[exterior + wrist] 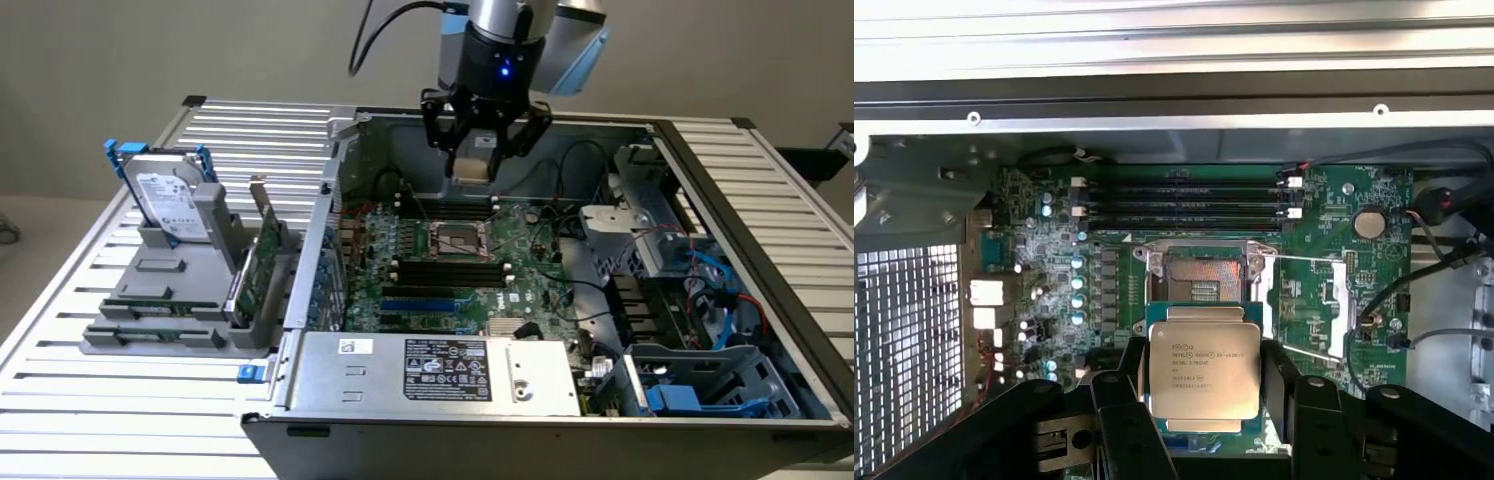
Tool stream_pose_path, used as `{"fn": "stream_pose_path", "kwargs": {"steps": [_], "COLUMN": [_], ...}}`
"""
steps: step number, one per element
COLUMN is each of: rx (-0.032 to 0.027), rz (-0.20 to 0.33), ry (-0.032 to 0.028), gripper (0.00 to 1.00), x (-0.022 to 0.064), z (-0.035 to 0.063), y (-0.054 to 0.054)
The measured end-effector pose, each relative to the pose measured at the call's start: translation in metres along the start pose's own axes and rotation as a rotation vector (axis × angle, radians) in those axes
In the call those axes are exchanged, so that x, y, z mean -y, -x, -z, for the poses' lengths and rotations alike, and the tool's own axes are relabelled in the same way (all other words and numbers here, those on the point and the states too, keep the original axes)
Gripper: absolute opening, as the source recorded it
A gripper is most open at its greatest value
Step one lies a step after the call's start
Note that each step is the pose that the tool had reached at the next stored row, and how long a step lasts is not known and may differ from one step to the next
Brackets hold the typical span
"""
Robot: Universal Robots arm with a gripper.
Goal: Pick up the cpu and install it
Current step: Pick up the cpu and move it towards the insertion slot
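Drive upright in grey stand on slatted tabletop, exterior view's left; blue rails on, nothing touching it. Green card parked in the same stand. Open case next; label on power supply too small to read. Mid-case: socket on motherboard stands open and empty. Cpu is off the tabletop, clamped flat by two opposite edges between the black jaws, lid up, hanging well above the board near the socket. Pick-up done, I judge; seating not yet. Lid print runs several lines, not legible to me. Exterior view's right: drive cage, blue cables.
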State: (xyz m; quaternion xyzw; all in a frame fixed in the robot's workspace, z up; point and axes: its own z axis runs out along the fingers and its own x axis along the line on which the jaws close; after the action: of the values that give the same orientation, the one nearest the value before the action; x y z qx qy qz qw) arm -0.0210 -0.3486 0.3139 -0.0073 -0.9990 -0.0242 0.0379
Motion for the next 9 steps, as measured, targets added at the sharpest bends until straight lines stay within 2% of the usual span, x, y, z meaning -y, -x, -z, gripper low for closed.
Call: {"fn": "stream_pose_path", "kwargs": {"steps": [9], "rx": [0.0023], "rz": [0.000], "ry": [-0.0003], "gripper": [0.55], "x": [-0.0057], "z": [-0.0164], "y": [0.002]}}
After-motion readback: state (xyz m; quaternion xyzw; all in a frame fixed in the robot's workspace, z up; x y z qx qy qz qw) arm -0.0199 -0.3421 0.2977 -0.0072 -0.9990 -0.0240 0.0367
